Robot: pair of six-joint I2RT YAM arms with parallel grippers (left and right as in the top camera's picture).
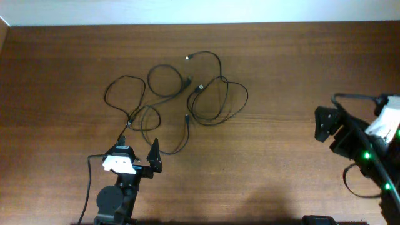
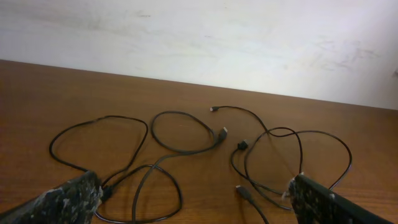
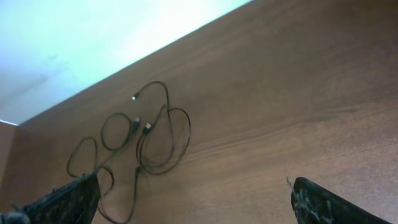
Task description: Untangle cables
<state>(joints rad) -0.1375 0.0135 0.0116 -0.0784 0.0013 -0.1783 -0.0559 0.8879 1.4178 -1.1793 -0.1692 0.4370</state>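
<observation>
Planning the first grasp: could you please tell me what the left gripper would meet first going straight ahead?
Most likely the cables, whose nearest loop lies on the table just ahead of the open left gripper; exact depth is unclear.

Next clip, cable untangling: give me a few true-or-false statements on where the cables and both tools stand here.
1. The thin black cables lie in loose, overlapping loops on the brown wooden table. True.
2. The right tool is shut on a cable. False: it is open, empty and well apart from the cables.
3. The left tool is open. True.
4. The cables lie nearer the right tool than the left tool. False: the loops reach almost to the left tool.
5. A silver-tipped plug lies at the far side of the tangle. True.
</observation>
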